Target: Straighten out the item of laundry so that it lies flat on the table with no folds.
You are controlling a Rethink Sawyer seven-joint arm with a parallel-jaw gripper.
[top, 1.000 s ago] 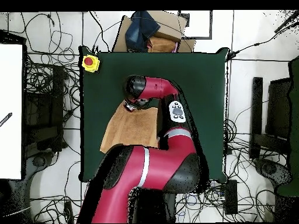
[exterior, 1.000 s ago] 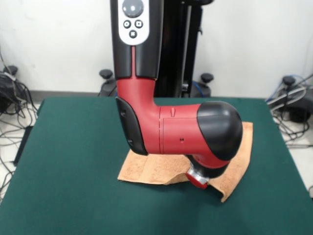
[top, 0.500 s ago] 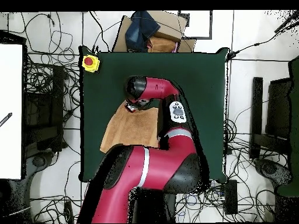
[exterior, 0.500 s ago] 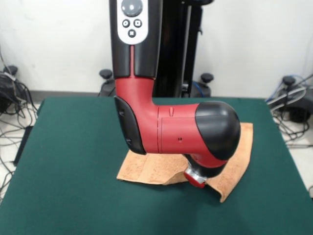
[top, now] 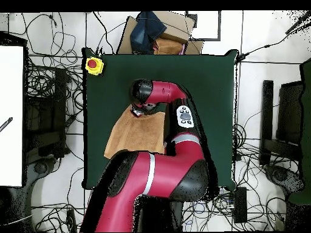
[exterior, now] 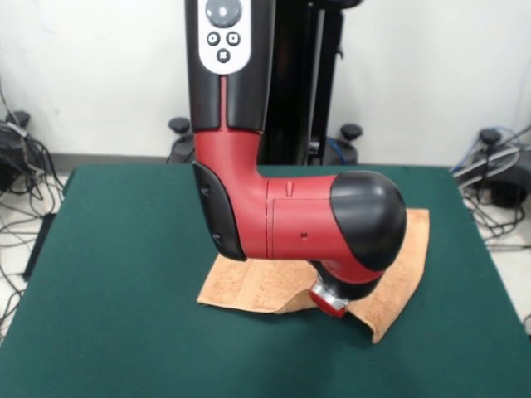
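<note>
Here, from the front, the towel [exterior: 274, 286] lies on the green table [exterior: 124, 249], right of centre and well back from the near edge, its near right corner rumpled and lifted. The arm [exterior: 290, 228] bends low over it, and the gripper [exterior: 332, 302] sits at the cloth's near edge; it is clenched.

From overhead, the towel [top: 130, 133] lies on the table's [top: 206, 79] left half. The gripper [top: 140, 110] sits over its far edge. A yellow box with a red button [top: 93, 64] stands at the far left corner.
</note>
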